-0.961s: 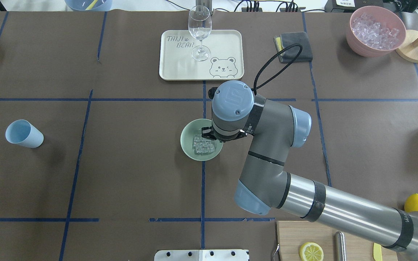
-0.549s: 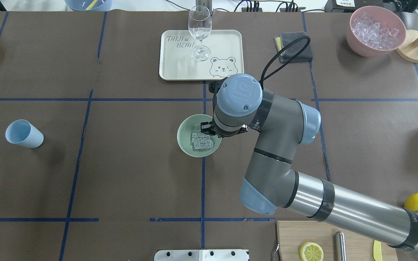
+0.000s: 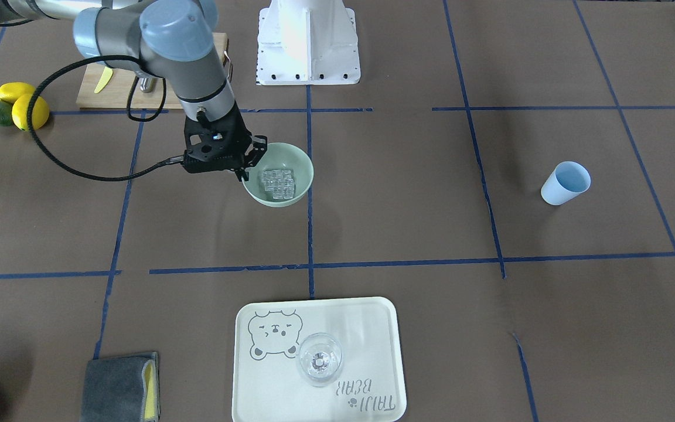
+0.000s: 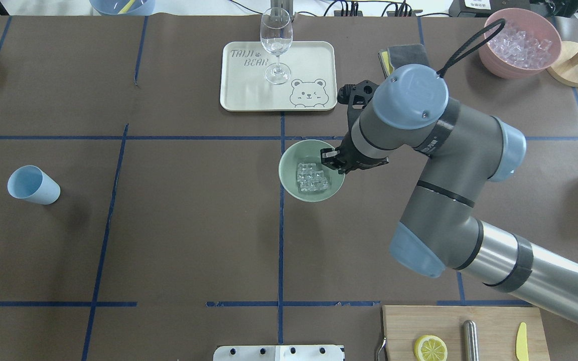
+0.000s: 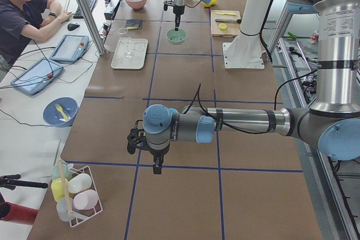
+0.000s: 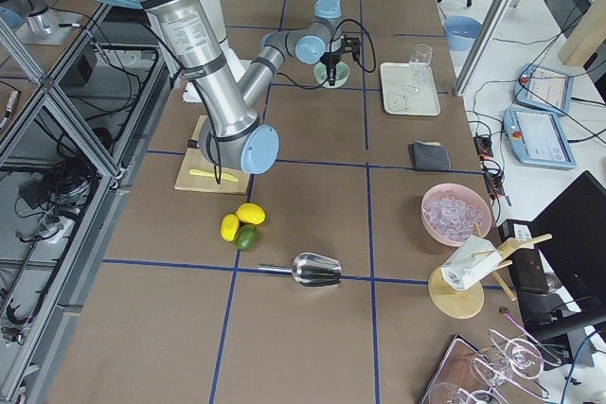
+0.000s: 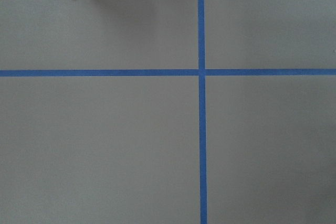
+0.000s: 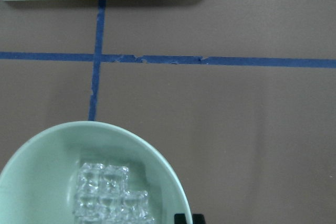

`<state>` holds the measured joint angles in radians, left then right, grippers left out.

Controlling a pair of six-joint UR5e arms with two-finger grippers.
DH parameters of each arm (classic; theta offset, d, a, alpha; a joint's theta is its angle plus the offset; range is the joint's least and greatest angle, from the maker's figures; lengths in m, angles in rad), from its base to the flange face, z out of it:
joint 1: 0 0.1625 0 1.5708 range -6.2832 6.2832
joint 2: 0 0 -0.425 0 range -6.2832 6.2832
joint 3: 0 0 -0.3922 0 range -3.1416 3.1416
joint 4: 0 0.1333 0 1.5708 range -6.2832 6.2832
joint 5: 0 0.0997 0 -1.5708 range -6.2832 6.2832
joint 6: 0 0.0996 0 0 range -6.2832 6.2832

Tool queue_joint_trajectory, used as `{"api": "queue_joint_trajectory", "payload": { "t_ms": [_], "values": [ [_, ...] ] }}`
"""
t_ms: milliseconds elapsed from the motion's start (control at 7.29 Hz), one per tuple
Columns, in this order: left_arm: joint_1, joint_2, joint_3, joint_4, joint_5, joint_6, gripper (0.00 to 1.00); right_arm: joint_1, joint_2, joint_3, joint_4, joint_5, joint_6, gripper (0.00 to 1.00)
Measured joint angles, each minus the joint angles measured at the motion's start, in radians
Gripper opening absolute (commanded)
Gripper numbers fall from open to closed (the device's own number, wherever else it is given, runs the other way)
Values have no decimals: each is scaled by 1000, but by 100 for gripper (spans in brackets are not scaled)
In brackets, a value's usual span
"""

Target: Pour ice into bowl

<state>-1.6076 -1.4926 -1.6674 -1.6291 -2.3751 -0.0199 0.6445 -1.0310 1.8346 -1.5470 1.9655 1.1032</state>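
The pale mint-green bowl (image 4: 289, 168) is held in the air near the table's middle, above a blue tape line, with a cluster of clear ice cubes (image 4: 312, 178) inside. My right gripper (image 4: 335, 161) is shut on the bowl's right rim and points down. The front-facing view shows the gripper (image 3: 245, 170), the bowl (image 3: 301, 170) and the ice (image 3: 278, 181). The right wrist view shows the bowl (image 8: 47, 156), the ice (image 8: 105, 192) and a dark fingertip (image 8: 181, 217) at the rim. My left gripper (image 5: 158, 168) shows only in the exterior left view, over bare table; I cannot tell its state.
A light blue cup (image 4: 33, 184) stands at the left. A cream tray (image 4: 249, 90) holds a wine glass (image 4: 276, 40) behind the bowl. A pink container of ice (image 4: 520, 42), a grey cloth (image 4: 409, 52) and a cutting board (image 4: 449, 326) are on the right.
My right gripper has moved right and away from the robot, and the bowl with its ice has moved along with it.
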Motion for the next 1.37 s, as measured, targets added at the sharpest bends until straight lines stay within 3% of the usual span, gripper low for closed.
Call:
{"api": "queue_joint_trajectory", "payload": {
  "t_ms": [275,824,1373],
  "values": [
    [0,0,0,0,-2,0,100,75,-110,25,46,74,-47,0],
    [0,9,-3,-1,-2,0,100,223,-430,26,292,206,-226,0],
    [0,13,-7,-3,-3,0,100,304,-550,6,333,244,-164,0]
  ]
}}
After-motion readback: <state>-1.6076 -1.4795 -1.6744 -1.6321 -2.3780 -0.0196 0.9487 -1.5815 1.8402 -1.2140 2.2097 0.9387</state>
